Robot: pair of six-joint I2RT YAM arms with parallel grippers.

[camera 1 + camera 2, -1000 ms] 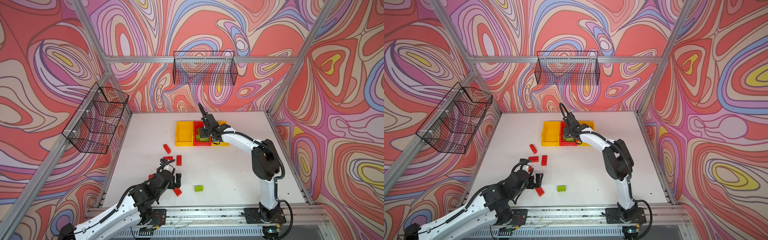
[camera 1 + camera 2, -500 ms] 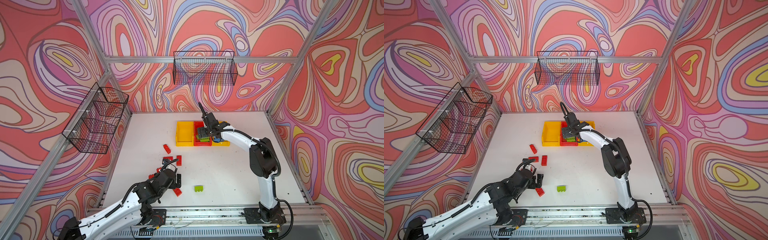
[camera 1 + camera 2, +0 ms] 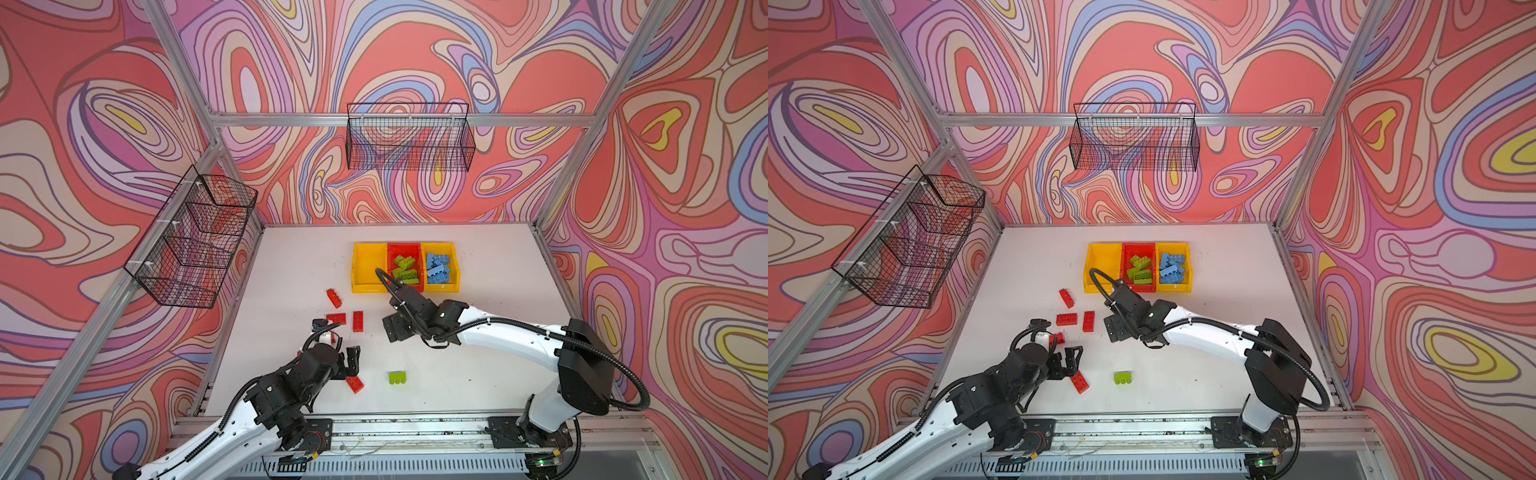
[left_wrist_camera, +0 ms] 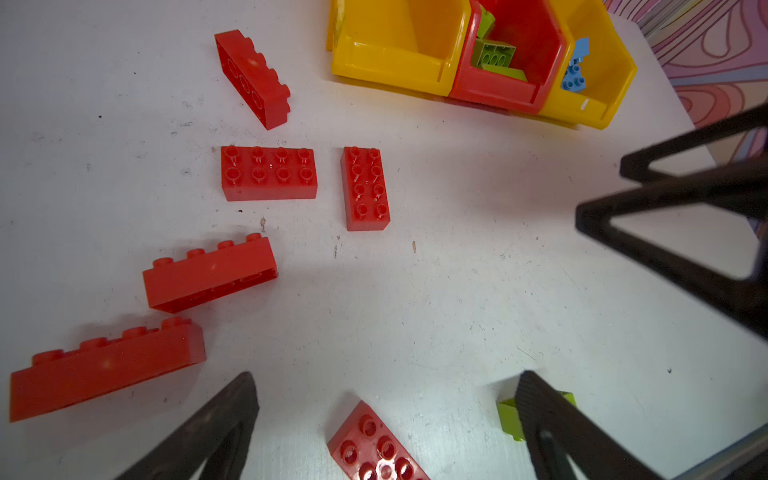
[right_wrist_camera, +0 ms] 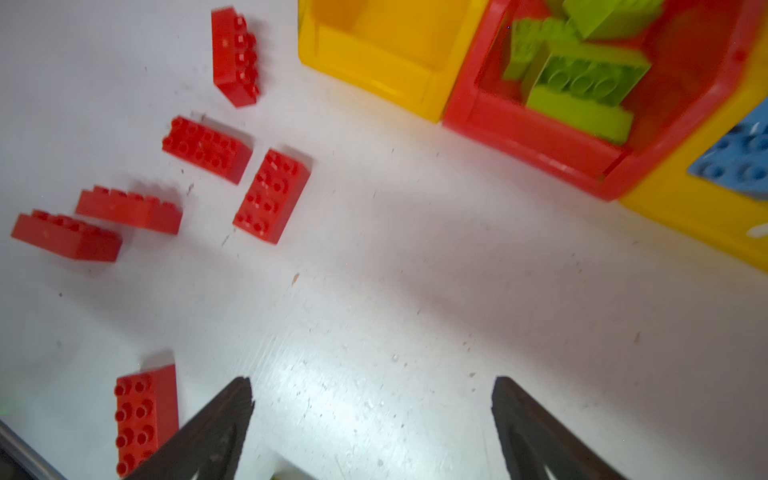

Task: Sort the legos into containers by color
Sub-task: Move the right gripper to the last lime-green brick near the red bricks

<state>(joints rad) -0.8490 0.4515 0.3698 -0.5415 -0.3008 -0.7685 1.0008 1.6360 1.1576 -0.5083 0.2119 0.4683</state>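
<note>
The right arm has pulled back from over the red bin (image 4: 494,89), and the right fingers (image 3: 395,330), spread wide and empty, now hang above bare surface (image 3: 457,382); the left arm has barely shifted. Beyond the right fingers stand the containers (image 3: 365,286): the red bin holds green bricks, one yellow bin (image 4: 582,110) holds blue ones, and the other yellow bin (image 4: 390,66) holds nothing. The left fingers (image 4: 386,376) are also spread and empty. A loose red brick (image 4: 374,449) lies low between them, nearer their roots than their tips. Its long axis slants across the gap, so a wrist turn looks needed before closing. Five more red bricks (image 4: 269,173) lie farther ahead of those fingers. The last loose green brick (image 3: 397,377) sits just outside one left finger, about equally near both arms.
</note>
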